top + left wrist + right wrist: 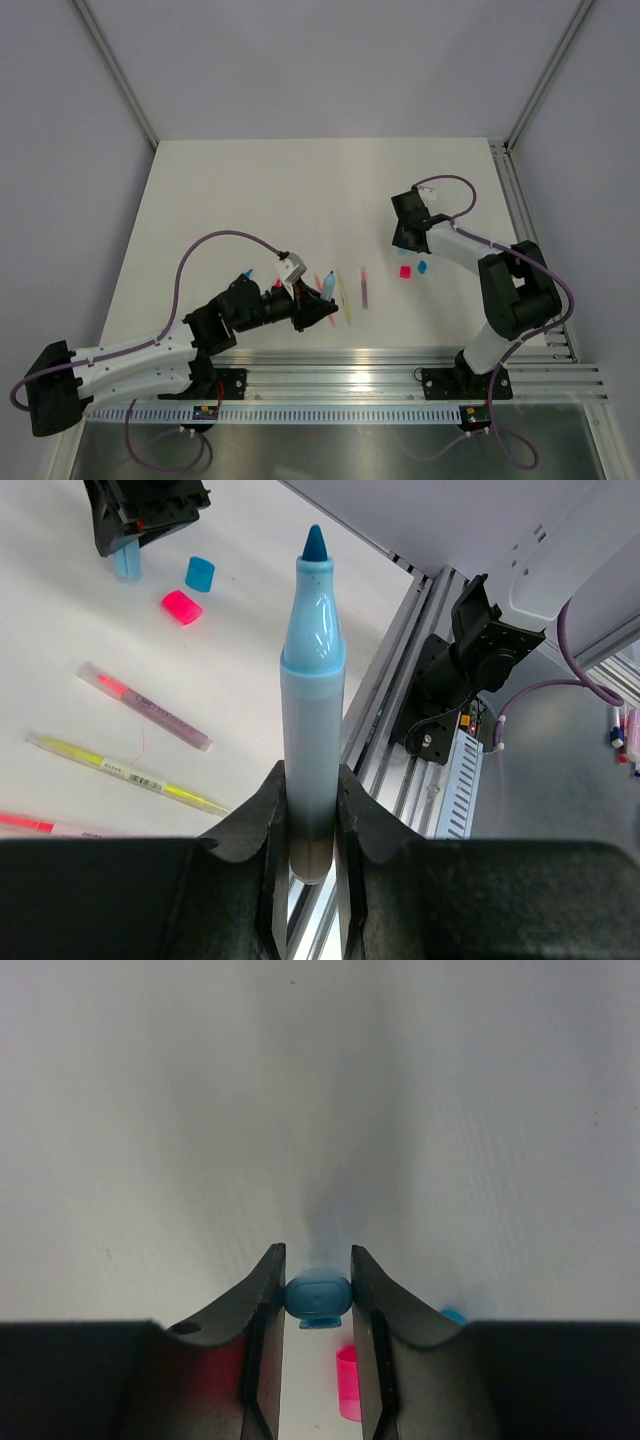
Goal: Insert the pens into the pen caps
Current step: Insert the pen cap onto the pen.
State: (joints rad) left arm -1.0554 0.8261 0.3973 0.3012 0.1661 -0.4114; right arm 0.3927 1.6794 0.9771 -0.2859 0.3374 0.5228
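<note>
Thin pens (364, 288) and two caps (404, 271) dot the near table (300, 190) — far half open.

a plain white counter (250, 190) has pale grey walls (330, 60) rising behind its far edge and at both side edges, with a slanted metal post (118, 72) at each far corner. grooved aluminium rails (350, 368) run along the near edge. outside them lie a white slotted strip (330, 412) and a shiny metal sheet (330, 450).

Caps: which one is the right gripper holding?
The light-blue cap, pinched in the right gripper. The pink cap and the darker blue cap lie loose on the table.
</note>
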